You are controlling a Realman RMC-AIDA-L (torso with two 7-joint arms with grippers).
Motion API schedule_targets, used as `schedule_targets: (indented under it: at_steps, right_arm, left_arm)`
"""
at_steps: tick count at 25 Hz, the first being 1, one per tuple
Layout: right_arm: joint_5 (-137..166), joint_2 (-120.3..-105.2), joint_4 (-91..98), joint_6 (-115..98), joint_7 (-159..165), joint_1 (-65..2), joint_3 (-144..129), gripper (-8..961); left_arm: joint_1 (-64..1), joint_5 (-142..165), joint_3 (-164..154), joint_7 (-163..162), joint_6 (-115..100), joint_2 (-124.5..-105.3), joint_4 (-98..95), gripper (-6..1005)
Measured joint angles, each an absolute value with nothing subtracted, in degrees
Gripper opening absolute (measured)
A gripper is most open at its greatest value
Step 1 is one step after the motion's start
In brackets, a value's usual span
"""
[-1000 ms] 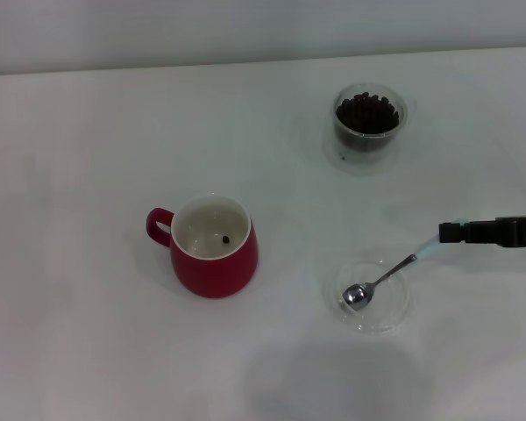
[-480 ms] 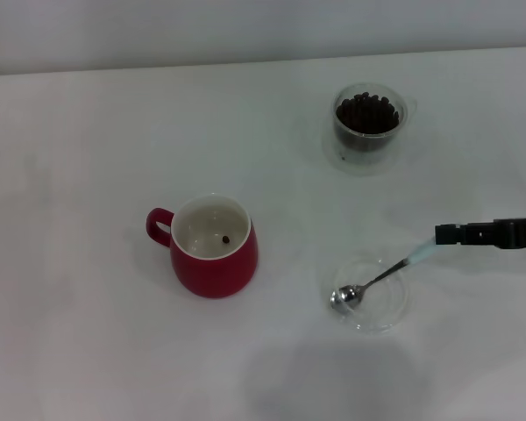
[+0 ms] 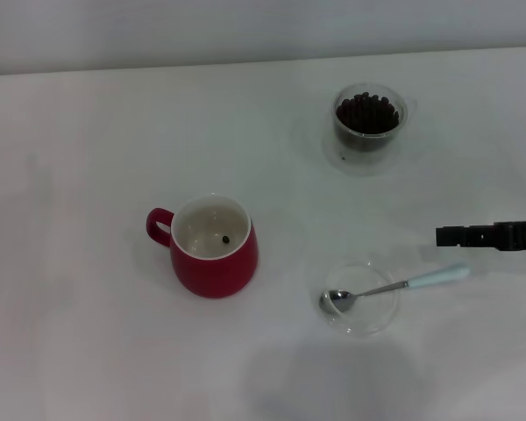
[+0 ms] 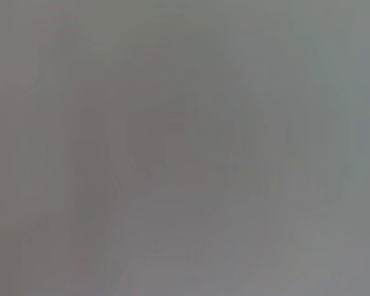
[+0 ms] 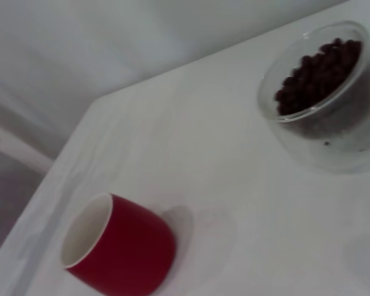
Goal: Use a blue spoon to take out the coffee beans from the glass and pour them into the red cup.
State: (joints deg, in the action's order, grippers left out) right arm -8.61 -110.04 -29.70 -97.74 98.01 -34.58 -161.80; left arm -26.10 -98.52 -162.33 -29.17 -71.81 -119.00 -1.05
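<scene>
- The blue spoon lies free on the white bench, its metal bowl resting in a shallow clear dish and its pale handle pointing out over the rim toward the robot's right.
- The right end effector hangs just beyond the handle tip, not touching it; only a dark, narrow fingertip section shows at the frame edge, and whether its fingers stand apart or together cannot be told.
- The glass stands at the far side of the bench, well apart from the spoon, heaped with coffee beans; the right wrist view shows the same glass with beans up near its rim.
- The red cup sits toward the robot's left of the dish, handle turned away from it, with a single dark bean on its white floor; the right wrist view sees the cup from the side.
- By this reading, the spoon must be gripped before any scooping; the next move calls for drawing the right gripper away from the thin handle, which lies nearly flat against the bench.
- The left arm is nowhere in the head view, and its wrist view is a featureless grey blank.
</scene>
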Motion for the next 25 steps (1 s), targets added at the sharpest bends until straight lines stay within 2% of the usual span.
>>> schedule_targets:
  at_steps: [7, 11, 12, 15, 17, 18, 19, 20, 25]
  right_arm:
    - [-11.97, -109.69, -29.98, -94.46, 97.69, -34.39, -161.59, 297]
    - [-23.11, -109.65, -29.87, -94.2, 92.81, -33.41, -161.52, 465]
    - [-26.63, -109.88, -29.78, -94.2, 90.93, -33.07, -161.48, 507]
    - [-38.74, -111.23, -29.04, -92.14, 83.98, -31.88, -161.42, 730]
    - [-46.89, -112.23, -27.31, -87.83, 79.94, -31.16, -161.38, 766]
    - [-56.36, -113.33, -24.42, -83.11, 72.8, -30.57, -161.24, 784]
    - [-56.36, -113.33, -24.42, -83.11, 72.8, -30.57, -161.24, 802]
    - [-64.2, -114.45, -21.83, -80.53, 63.46, -30.07, -161.16, 820]
    - [-74.1, -115.3, -14.61, -77.11, 41.27, -29.29, -160.83, 816]
  left_arm:
    - [-25.78, -98.52, -162.33, -29.18, -71.81, -119.0, -1.04, 711]
    - [-25.62, -98.52, -162.33, -29.18, -71.81, -119.0, -0.89, 711]
    - [-25.6, -98.53, -162.33, -29.18, -71.81, -119.01, -0.89, 711]
    - [-25.58, -98.53, -162.33, -29.18, -71.81, -119.01, -0.98, 711]
    - [-25.62, -98.52, -162.33, -29.2, -71.81, -119.0, -1.1, 712]
    - [-25.64, -98.52, -162.33, -29.26, -71.82, -119.01, -1.14, 712]
    - [-25.65, -98.53, -162.33, -29.37, -71.85, -119.01, -1.16, 712]
    - [-25.63, -98.52, -162.33, -29.47, -71.86, -119.01, -1.18, 712]
    - [-25.38, -98.52, -162.34, -29.55, -71.82, -119.07, -1.92, 712]
